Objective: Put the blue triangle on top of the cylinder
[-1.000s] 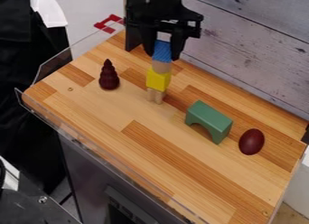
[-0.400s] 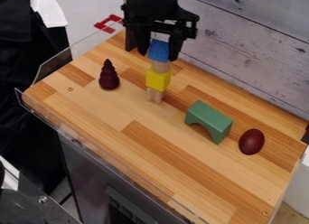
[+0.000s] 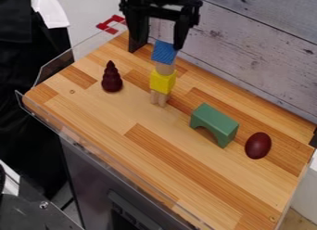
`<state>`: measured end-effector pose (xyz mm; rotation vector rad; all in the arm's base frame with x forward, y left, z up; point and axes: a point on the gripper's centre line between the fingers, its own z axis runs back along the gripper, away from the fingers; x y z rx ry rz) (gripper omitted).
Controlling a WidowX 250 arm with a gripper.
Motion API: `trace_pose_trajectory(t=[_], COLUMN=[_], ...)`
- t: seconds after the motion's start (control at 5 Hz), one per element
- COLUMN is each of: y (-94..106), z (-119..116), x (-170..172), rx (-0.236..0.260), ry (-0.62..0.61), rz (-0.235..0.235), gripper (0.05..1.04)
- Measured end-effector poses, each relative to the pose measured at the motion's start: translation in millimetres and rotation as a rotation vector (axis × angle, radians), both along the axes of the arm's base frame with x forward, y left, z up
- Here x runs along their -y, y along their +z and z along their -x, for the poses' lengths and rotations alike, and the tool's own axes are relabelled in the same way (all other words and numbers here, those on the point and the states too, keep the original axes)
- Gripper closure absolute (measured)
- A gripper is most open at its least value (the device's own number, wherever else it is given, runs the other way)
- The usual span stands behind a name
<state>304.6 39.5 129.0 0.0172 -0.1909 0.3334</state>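
Camera view: wide-spread gripper (image 3: 159,43) near the blue triangle (image 3: 164,52), set on the cylinder (image 3: 165,68) above the yellow block (image 3: 162,82).

Weathered plank wall (image 3: 260,53), grey floor (image 3: 84,9) (pale, plain), black cloth (image 3: 31,104)

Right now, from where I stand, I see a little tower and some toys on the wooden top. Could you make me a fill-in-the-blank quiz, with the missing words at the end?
The gripper is at the tower's top block, whose colour is ____.
The block just below the pale cylinder is ____.
The arch is coloured ____.
The dark red toy nearest the arch is shaped like an ____.

Missing words: blue; yellow; green; egg.
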Motion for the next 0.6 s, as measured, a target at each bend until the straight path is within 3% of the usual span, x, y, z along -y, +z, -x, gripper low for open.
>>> trace_pose_trajectory(t=[0.2, 0.4, 0.6], y=[20.1, 21.5, 8.3], z=[18.2, 32.5, 39.3], x=[22.9, 55.5, 87.2], rx=[-0.009, -0.069, -0.095], ry=[-0.057, -0.129, -0.188], rz=[-0.037, -0.043, -0.019], gripper=[0.083, 0.083, 0.083])
